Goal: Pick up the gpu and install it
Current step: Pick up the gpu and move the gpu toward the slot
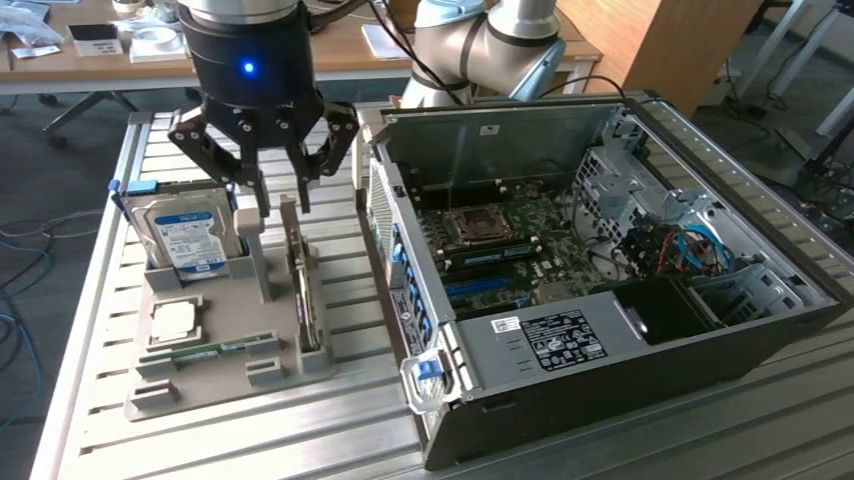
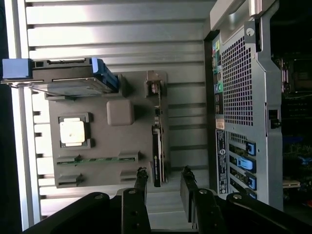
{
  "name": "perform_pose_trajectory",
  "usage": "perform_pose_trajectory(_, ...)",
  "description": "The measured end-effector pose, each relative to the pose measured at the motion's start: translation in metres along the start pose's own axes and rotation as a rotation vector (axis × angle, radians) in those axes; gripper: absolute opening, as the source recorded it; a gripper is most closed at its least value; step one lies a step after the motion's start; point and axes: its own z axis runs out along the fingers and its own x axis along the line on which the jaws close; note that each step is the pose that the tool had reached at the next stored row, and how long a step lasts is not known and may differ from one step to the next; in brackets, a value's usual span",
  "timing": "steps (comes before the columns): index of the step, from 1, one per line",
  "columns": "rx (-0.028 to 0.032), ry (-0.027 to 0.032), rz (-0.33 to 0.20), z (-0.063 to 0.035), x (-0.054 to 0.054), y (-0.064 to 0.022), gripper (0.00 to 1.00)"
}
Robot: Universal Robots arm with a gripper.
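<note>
Spread hand (image 1: 279,198) hovers over upright gpu (image 1: 304,290), hard drive (image 1: 187,238) standing nearby.

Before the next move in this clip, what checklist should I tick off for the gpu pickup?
1. Pincer open, holding nothing: ok.
2. gpu standing on edge in grey holder: ok.
3. Pincer lined up over the gpu: ok.
4. Computer case side open, motherboard exposed: ok.
5. Free card slot on motherboard: cannot tell.
</note>
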Motion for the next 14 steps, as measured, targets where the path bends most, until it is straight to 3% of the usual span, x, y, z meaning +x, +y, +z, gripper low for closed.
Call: perform_pose_trajectory(14,0.0,0.0,0.0,0.0194,0.0,-0.0009,0.42)
